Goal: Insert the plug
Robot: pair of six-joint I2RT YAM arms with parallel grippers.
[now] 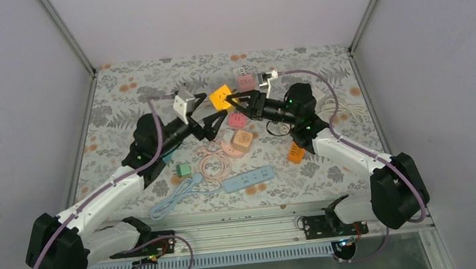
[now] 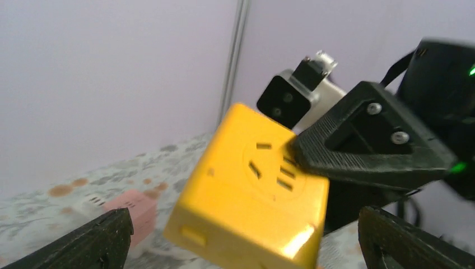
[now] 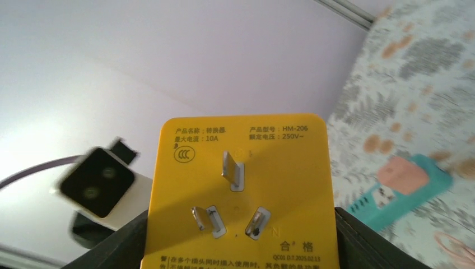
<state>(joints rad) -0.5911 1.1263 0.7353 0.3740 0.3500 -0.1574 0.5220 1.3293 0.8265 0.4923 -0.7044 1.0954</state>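
A yellow cube adapter plug [image 1: 221,97] hangs in the air over the middle of the table. My right gripper [image 1: 237,101] is shut on it. In the right wrist view its three-prong face [image 3: 242,185] fills the space between my black fingers [image 3: 112,249]. In the left wrist view its socket face [image 2: 246,190] points at the camera, with a right finger [image 2: 369,145] pressed on its side. My left gripper [image 1: 209,111] is open, its fingers [image 2: 95,241] wide apart, just short of the cube. A blue power strip [image 1: 249,179] lies near the front edge.
On the floral cloth there are a pink socket [image 1: 245,80], a pink block [image 1: 237,119], an orange cube on a pink disc [image 1: 241,141], a small green cube [image 1: 183,169], an orange piece [image 1: 296,154], and coiled pink [image 1: 212,164] and white [image 1: 175,198] cables. A teal strip [image 3: 409,185] shows at the left.
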